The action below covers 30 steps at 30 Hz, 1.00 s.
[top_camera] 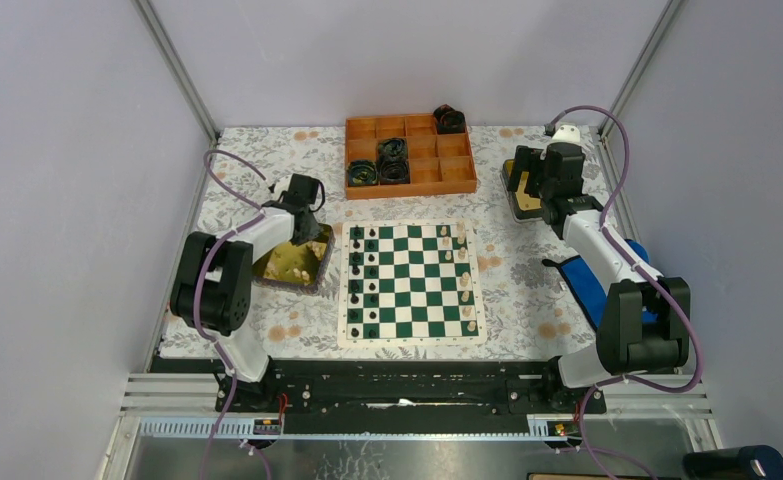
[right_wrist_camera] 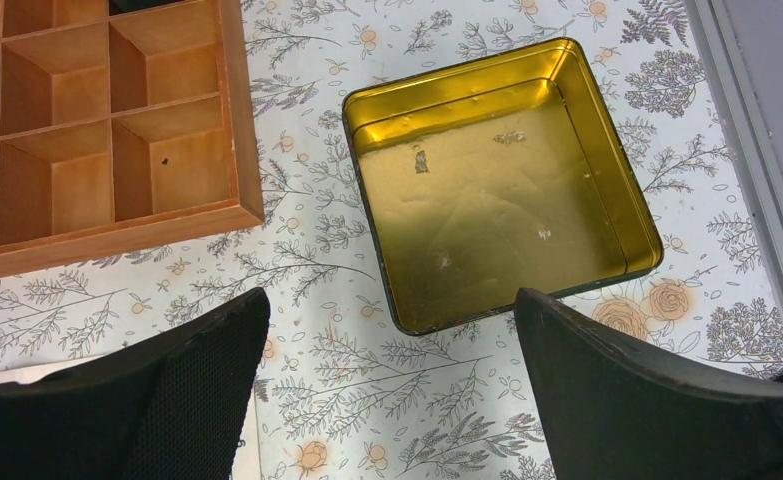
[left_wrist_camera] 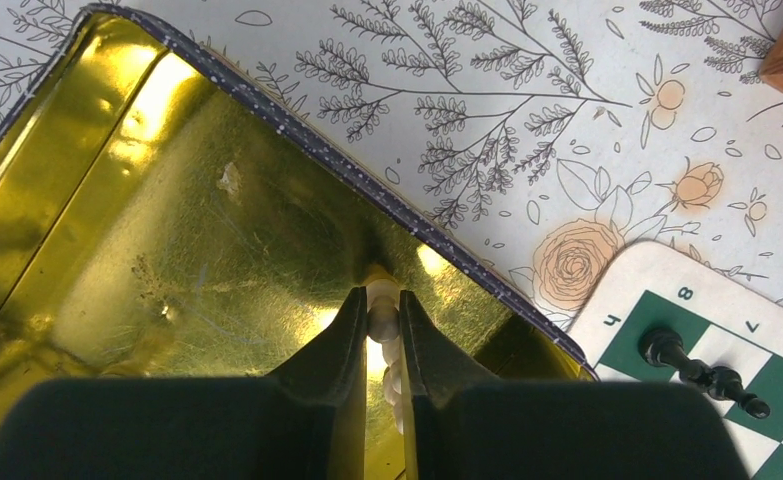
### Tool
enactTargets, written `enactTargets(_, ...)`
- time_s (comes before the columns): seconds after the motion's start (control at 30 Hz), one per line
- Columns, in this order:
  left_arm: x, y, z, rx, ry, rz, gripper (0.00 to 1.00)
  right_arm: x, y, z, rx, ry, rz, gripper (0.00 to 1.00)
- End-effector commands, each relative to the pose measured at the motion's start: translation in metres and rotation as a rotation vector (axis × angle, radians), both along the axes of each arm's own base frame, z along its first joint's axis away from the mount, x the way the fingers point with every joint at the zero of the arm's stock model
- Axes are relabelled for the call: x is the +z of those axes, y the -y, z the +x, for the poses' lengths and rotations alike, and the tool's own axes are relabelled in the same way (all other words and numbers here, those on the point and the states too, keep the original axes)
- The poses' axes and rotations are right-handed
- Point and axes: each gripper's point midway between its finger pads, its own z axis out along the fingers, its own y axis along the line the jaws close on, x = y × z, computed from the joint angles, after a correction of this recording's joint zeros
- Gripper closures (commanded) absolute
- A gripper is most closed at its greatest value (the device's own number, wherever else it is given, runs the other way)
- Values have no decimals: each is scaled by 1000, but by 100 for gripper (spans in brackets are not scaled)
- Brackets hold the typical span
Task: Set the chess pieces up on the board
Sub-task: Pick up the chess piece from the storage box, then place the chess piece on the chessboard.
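My left gripper (left_wrist_camera: 382,300) reaches into the gold-lined tin (left_wrist_camera: 167,200) left of the board. Its jaws are shut on a cream-white chess piece (left_wrist_camera: 382,318), close to the tin's corner. From above, the left gripper (top_camera: 307,238) hangs over that tin (top_camera: 285,265). The board (top_camera: 412,285) carries black pieces (top_camera: 356,280) along its left columns and white pieces (top_camera: 464,270) along its right side. A black piece (left_wrist_camera: 702,372) stands on the board corner (left_wrist_camera: 647,290). My right gripper (right_wrist_camera: 387,340) stands open and empty, hovering beside an empty gold tin (right_wrist_camera: 497,190).
An orange compartment tray (top_camera: 410,155) with black coiled rolls (top_camera: 392,160) stands behind the board; its corner (right_wrist_camera: 97,130) also shows in the right wrist view. The right tin (top_camera: 520,207) is at the back right. A blue object (top_camera: 592,280) lies under the right arm.
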Motion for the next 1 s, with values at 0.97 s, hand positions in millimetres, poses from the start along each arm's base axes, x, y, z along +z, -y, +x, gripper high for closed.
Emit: enactTargets(0.97, 111, 211, -90, -759, 228, -2, 100, 34, -6, 1, 2, 86, 17, 0)
